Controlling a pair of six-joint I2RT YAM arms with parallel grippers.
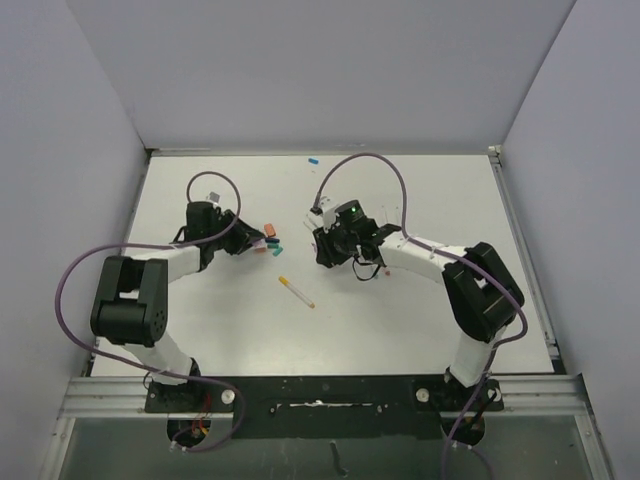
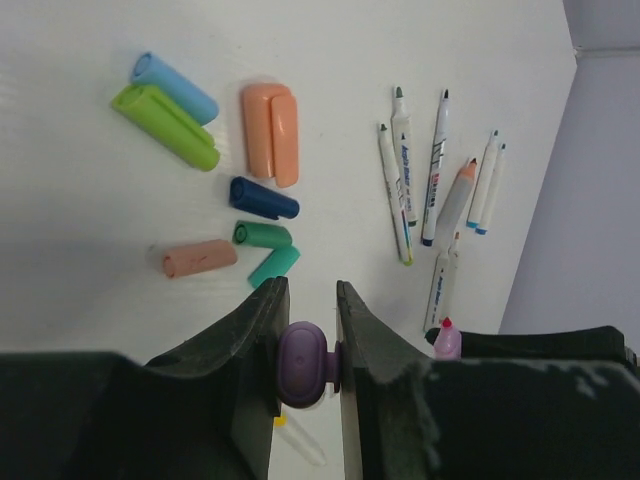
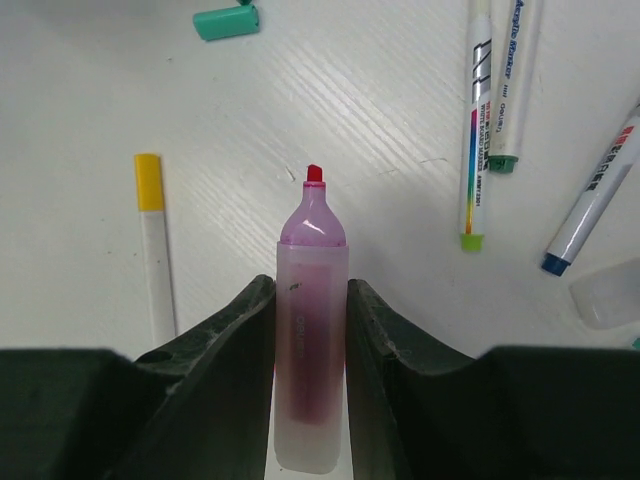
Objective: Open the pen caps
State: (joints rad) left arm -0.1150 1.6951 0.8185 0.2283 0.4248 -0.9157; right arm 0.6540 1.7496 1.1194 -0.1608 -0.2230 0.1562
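1. Lilac highlighter (image 3: 312,330): flanks covered by the fingers of the right tool (image 3: 311,290); barrel print blurred.
2. Yellow-capped pen (image 3: 150,250), left of highlighter: lower end behind a finger.
3. Rainbow-striped pen (image 3: 477,110) and green-tipped pen (image 3: 520,75), upper right of highlighter: tops cut by frame edge.
4. Blue-tipped pen (image 3: 590,205) and clear plastic piece (image 3: 606,293), right of highlighter: cut by right edge.
5. Left wrist view: only highlighter's tip shows. Purple cap (image 2: 304,363) left of it: end face only, length hidden in left tool (image 2: 308,290).
6. Top view: highlighter hidden by right tool. Loose caps (image 1: 268,240) left of it small but distinguishable by colour. Blue speck (image 1: 313,159) beyond it unidentifiable.
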